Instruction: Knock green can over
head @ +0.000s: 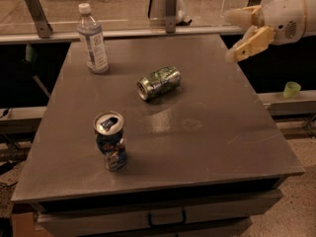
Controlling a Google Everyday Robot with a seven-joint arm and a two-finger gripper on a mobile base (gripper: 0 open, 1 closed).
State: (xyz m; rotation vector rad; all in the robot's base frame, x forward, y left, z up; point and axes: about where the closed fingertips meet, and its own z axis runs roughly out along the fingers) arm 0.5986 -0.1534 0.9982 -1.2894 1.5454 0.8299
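Positioned above the far right edge of the table (222, 147), the gripper (232, 36) is seen released, 2 fingers spread around nothing. Well apart from it, the green can (159, 82) is laid on its side mid-table. 1 blue can (110, 141) is stood near the front, 1 bottle (93, 38) at the far left.

Grey surface (212, 142) carries three items: green can (159, 82) on its side, nearest the gripper (231, 36), which hangs fingers-apart above the far right edge; dented blue can (111, 147) upright, farthest from it; clear bottle (93, 38) upright, well apart.
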